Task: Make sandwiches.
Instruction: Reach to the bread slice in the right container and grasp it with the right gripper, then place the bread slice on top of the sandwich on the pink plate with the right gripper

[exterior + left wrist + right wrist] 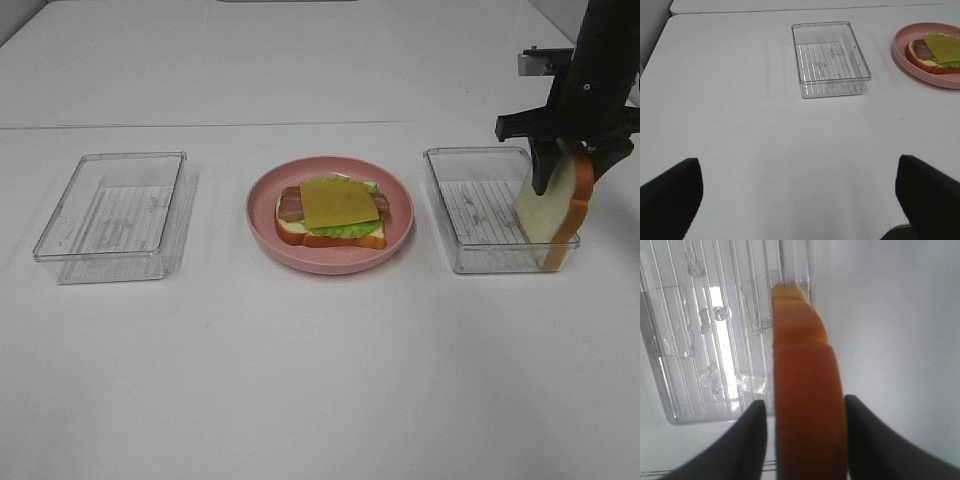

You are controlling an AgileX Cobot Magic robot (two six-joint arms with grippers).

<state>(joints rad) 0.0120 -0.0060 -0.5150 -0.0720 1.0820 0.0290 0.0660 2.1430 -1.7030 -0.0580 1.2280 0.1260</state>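
We see a pink plate (330,255) in the middle of the white table (300,380), and we take it as our landmark. On it lies the open sandwich (333,213): a bread base with lettuce and bacon peeping out at the edges and a yellow cheese slice (339,202) on top.

Well to the left of the plate stands a clear tray (110,215) with a ribbed floor. To the right of the plate stands a second clear tray (495,210).

At the far right edge of that second tray, the right gripper (565,165) holds a bread slice (550,205) upright by its top. The slice's lower edge dips inside the tray's wall. In the right wrist view we see the two black fingers (742,440) pressed against either side of the orange-brown crust (807,405), so the jaws are closed on the slice.

The left gripper (797,200) hangs over bare table on the near side of the left tray, its jaws spread wide and holding nothing.
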